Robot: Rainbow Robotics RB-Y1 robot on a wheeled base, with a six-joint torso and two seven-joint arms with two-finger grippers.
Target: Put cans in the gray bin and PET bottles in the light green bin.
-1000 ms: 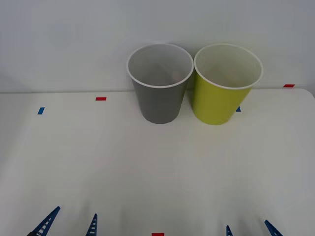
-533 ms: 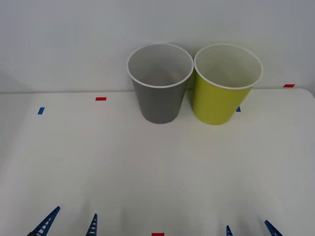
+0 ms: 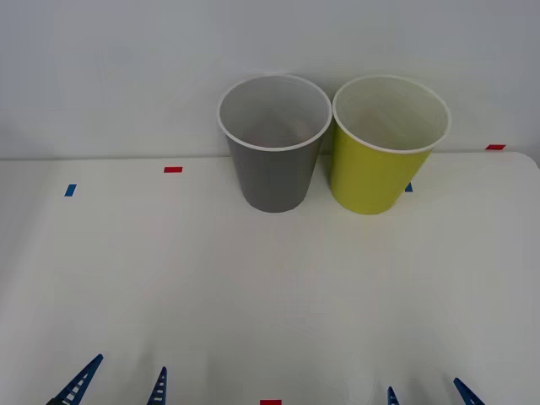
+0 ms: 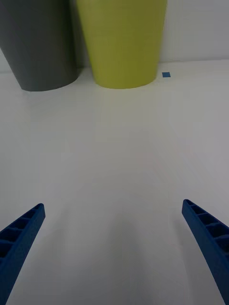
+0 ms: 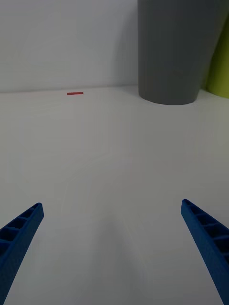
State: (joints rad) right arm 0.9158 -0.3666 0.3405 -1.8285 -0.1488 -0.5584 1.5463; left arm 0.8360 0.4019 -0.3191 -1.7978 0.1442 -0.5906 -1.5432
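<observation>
The gray bin (image 3: 272, 177) and the light green bin (image 3: 367, 177) stand upright side by side at the back of the white table, rims almost touching. Cans and PET bottles are out of view. My left gripper (image 3: 126, 384) is open at the table's near edge on the left. My right gripper (image 3: 424, 395) is open at the near edge on the right. The left wrist view has the gray bin (image 5: 176, 47) far ahead of the open left gripper (image 5: 112, 206). The right wrist view has the light green bin (image 4: 121, 43) and gray bin (image 4: 40, 43) ahead of the right gripper (image 4: 113, 205).
Small tape marks lie on the table: red (image 3: 173, 170), blue (image 3: 70, 190), red (image 3: 495, 147), and red (image 3: 270, 402) at the near edge. A plain wall rises right behind the bins. A wide stretch of bare table separates the grippers from the bins.
</observation>
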